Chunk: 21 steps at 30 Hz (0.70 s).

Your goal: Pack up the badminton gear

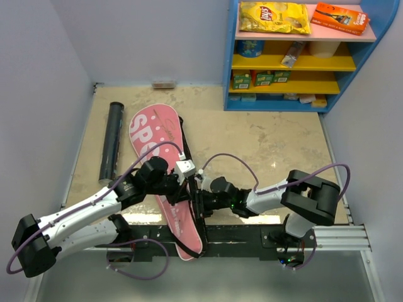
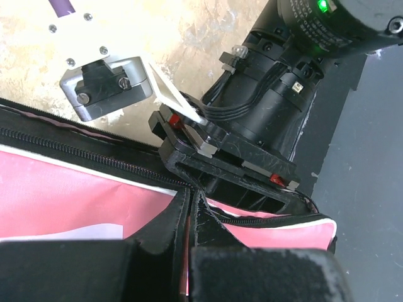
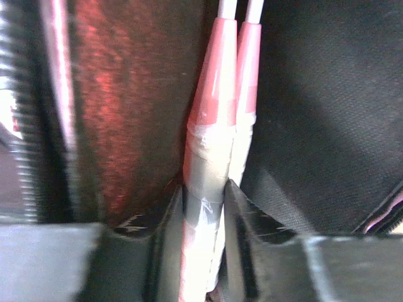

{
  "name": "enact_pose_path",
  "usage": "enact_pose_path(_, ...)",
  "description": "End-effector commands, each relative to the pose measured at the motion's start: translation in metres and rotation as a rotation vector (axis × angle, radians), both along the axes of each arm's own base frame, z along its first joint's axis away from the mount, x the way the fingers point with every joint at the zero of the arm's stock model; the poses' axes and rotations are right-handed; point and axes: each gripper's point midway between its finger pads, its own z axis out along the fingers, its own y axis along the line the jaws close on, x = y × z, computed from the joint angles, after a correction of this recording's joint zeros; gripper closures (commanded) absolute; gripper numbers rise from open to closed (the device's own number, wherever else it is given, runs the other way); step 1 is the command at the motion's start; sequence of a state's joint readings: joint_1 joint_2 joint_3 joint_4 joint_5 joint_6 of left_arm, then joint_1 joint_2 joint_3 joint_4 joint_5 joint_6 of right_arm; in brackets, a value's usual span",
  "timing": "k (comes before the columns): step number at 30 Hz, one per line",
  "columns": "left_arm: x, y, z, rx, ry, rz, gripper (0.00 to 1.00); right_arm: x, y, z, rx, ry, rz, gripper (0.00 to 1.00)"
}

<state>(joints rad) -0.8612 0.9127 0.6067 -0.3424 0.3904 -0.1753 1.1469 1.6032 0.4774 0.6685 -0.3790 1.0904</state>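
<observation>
The pink bag (image 1: pixel 157 129) lettered SPORT lies lengthwise on the table, its narrow end between the arm bases. My left gripper (image 1: pixel 181 189) is shut on the bag's black zipper edge (image 2: pixel 182 214) and holds the opening apart. My right gripper (image 1: pixel 200 202) reaches into that opening. In the right wrist view its fingers (image 3: pixel 242 207) press on both sides of two pale racket handles (image 3: pixel 211 151) with pink collars, inside the dark bag lining. The long black tube (image 1: pixel 112 139) lies left of the bag. The racket heads are hidden in the bag; no shuttlecocks show.
A blue and yellow shelf (image 1: pixel 296 63) stands at the back right, with a yellow snack packet (image 1: pixel 274 17) and an orange box (image 1: pixel 340 17) on top. Grey walls close in left and right. The black mounting rail (image 1: pixel 252 236) runs along the near edge.
</observation>
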Motion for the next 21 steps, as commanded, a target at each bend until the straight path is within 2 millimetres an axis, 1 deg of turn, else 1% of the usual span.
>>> enact_pose_path(1, 0.017, -0.038, 0.067, -0.250, -0.163, -0.039, 1.00, -0.009, 0.018, 0.047, 0.173, -0.111, 0.050, 0.65)
enact_pose_path(2, 0.014, -0.038, 0.065, -0.248, -0.158, -0.044, 1.00, -0.006, 0.018, 0.050, 0.159, -0.130, 0.037, 0.61)
enact_pose_path(3, 0.013, -0.037, 0.063, -0.244, -0.152, -0.048, 1.00, -0.005, 0.013, 0.046, 0.111, -0.132, 0.031, 0.55)
enact_pose_path(4, 0.011, -0.036, 0.062, -0.240, -0.150, -0.050, 1.00, -0.002, 0.011, 0.047, 0.096, -0.156, 0.028, 0.52)
enact_pose_path(5, 0.009, -0.036, 0.058, -0.233, -0.144, -0.055, 1.00, 0.006, 0.011, 0.050, 0.078, -0.181, -0.006, 0.49)
enact_pose_path(6, 0.010, -0.035, 0.057, -0.228, -0.143, -0.053, 1.00, 0.009, 0.003, 0.048, 0.030, -0.185, -0.020, 0.43)
enact_pose_path(8, 0.008, -0.035, 0.052, -0.213, -0.131, -0.058, 1.00, 0.024, -0.003, 0.051, -0.002, -0.221, -0.058, 0.38)
enact_pose_path(9, 0.007, -0.036, 0.051, -0.211, -0.133, -0.061, 1.00, 0.030, -0.011, 0.048, -0.045, -0.226, -0.083, 0.35)
enact_pose_path(10, 0.007, -0.036, 0.047, -0.199, -0.125, -0.062, 1.00, 0.044, -0.017, 0.048, -0.065, -0.241, -0.118, 0.33)
enact_pose_path(11, 0.007, -0.036, 0.045, -0.193, -0.123, -0.064, 1.00, 0.052, -0.022, 0.049, -0.077, -0.250, -0.138, 0.32)
enact_pose_path(12, 0.007, -0.036, 0.043, -0.185, -0.119, -0.064, 1.00, 0.060, -0.031, 0.043, -0.120, -0.248, -0.170, 0.32)
enact_pose_path(13, 0.007, -0.037, 0.039, -0.172, -0.111, -0.066, 1.00, 0.076, -0.041, 0.048, -0.128, -0.268, -0.213, 0.31)
enact_pose_path(14, 0.006, -0.038, 0.037, -0.166, -0.109, -0.072, 1.00, 0.082, -0.047, 0.048, -0.140, -0.274, -0.231, 0.30)
enact_pose_path(15, 0.006, -0.038, 0.034, -0.156, -0.105, -0.070, 1.00, 0.094, -0.055, 0.046, -0.163, -0.276, -0.264, 0.29)
enact_pose_path(17, 0.005, -0.038, 0.031, -0.143, -0.102, -0.075, 1.00, 0.104, -0.062, 0.047, -0.184, -0.301, -0.286, 0.28)
enact_pose_path(18, 0.006, -0.038, 0.030, -0.138, -0.103, -0.070, 1.00, 0.111, -0.067, 0.044, -0.210, -0.300, -0.306, 0.28)
enact_pose_path(20, 0.006, -0.039, 0.026, -0.124, -0.097, -0.072, 1.00, 0.123, -0.072, 0.036, -0.248, -0.308, -0.337, 0.28)
enact_pose_path(21, 0.008, -0.038, 0.025, -0.117, -0.099, -0.065, 1.00, 0.134, -0.076, 0.034, -0.257, -0.305, -0.367, 0.28)
